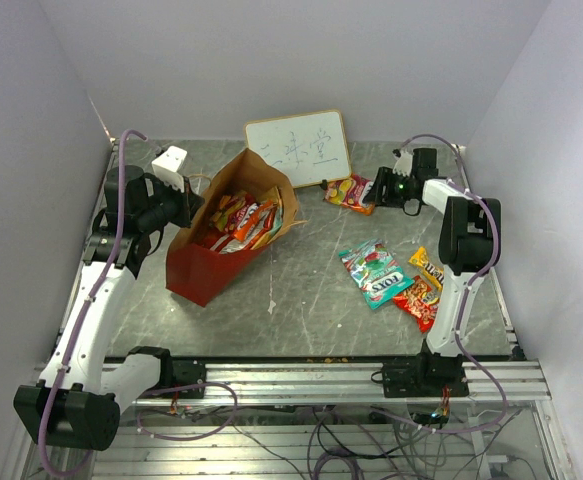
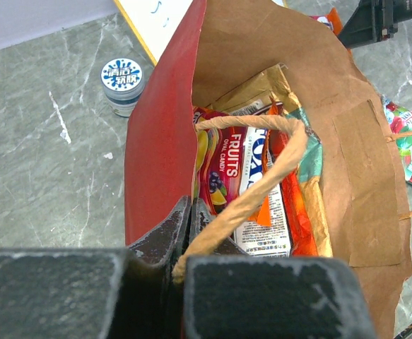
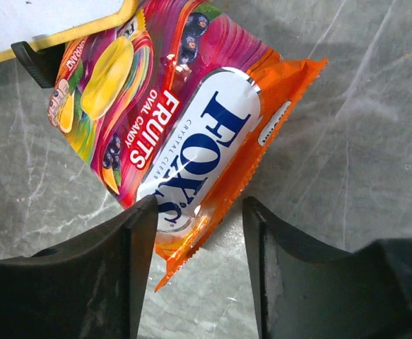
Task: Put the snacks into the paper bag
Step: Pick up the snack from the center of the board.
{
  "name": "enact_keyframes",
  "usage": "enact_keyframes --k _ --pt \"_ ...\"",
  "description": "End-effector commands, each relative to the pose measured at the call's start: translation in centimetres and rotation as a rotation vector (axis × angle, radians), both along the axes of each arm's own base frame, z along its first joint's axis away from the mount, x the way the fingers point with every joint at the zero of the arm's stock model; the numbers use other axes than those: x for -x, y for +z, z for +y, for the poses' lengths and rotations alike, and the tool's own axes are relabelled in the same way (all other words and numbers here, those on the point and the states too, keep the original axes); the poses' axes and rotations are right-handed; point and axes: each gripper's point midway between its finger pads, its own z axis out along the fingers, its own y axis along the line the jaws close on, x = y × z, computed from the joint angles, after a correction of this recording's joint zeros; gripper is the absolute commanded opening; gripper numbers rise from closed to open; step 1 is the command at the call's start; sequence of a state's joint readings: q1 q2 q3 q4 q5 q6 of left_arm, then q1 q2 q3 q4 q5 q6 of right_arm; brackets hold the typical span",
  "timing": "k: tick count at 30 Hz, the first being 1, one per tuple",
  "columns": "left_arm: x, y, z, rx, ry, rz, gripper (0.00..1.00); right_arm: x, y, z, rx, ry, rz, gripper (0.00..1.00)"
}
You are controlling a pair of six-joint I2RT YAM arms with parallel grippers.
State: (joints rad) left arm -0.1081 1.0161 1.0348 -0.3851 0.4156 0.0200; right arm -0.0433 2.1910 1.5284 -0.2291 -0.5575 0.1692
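Note:
The paper bag [image 1: 206, 265], red outside and brown inside, leans open at the left of the table, with several snack packets [image 1: 243, 220] inside. My left gripper [image 1: 193, 205] is shut on the bag's red rim beside its twisted handle [image 2: 262, 191]. In the left wrist view the left gripper [image 2: 189, 205] pinches the bag wall [image 2: 160, 141]. My right gripper [image 1: 381, 190] is open just above an orange and pink Fox's fruit candy packet [image 1: 349, 192]. In the right wrist view the packet's [image 3: 177, 120] orange end lies between the jaws of the right gripper [image 3: 200, 212]. A teal packet, a yellow packet and a red packet [image 1: 423, 290] lie at the right.
A small whiteboard [image 1: 298, 148] with a yellow edge stands at the back, touching the Fox's packet's far end. A small tub with a blue and white lid [image 2: 121, 78] stands left of the bag. White walls close in the table on three sides.

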Motion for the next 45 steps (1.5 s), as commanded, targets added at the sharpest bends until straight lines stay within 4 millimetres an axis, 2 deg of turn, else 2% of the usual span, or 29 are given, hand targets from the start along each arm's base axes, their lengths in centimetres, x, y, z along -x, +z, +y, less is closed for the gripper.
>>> enact_keyframes --k 1,9,14,19,27,35,45 --pt "-0.3 1.2 -0.4 0.01 -0.032 -0.045 0.07 0.4 -1.4 0.4 -0.038 -0.003 0.047 0.43" --pt "-0.3 1.2 -0.5 0.01 -0.033 -0.043 0.07 0.1 -0.4 -0.2 -0.055 -0.023 0.027 0.17" --pt "-0.4 1.2 -0.4 0.008 -0.032 -0.044 0.07 -0.4 2.2 -1.7 -0.075 -0.047 -0.017 0.0" --pt "-0.4 1.4 -0.5 0.01 -0.032 -0.047 0.07 0.1 5.1 -3.7 -0.083 -0.066 -0.062 0.0" --pt "-0.5 1.4 -0.5 0.013 -0.032 -0.046 0.07 2.3 9.9 -5.8 -0.011 -0.054 -0.15 0.0" --pt "-0.6 1.3 -0.3 0.007 -0.026 -0.046 0.07 4.6 19.1 -4.6 0.001 0.017 -0.382 0.0" --pt "-0.7 1.0 -0.1 0.005 -0.016 -0.046 0.07 8.4 31.1 -0.5 -0.157 0.149 -0.615 0.0"
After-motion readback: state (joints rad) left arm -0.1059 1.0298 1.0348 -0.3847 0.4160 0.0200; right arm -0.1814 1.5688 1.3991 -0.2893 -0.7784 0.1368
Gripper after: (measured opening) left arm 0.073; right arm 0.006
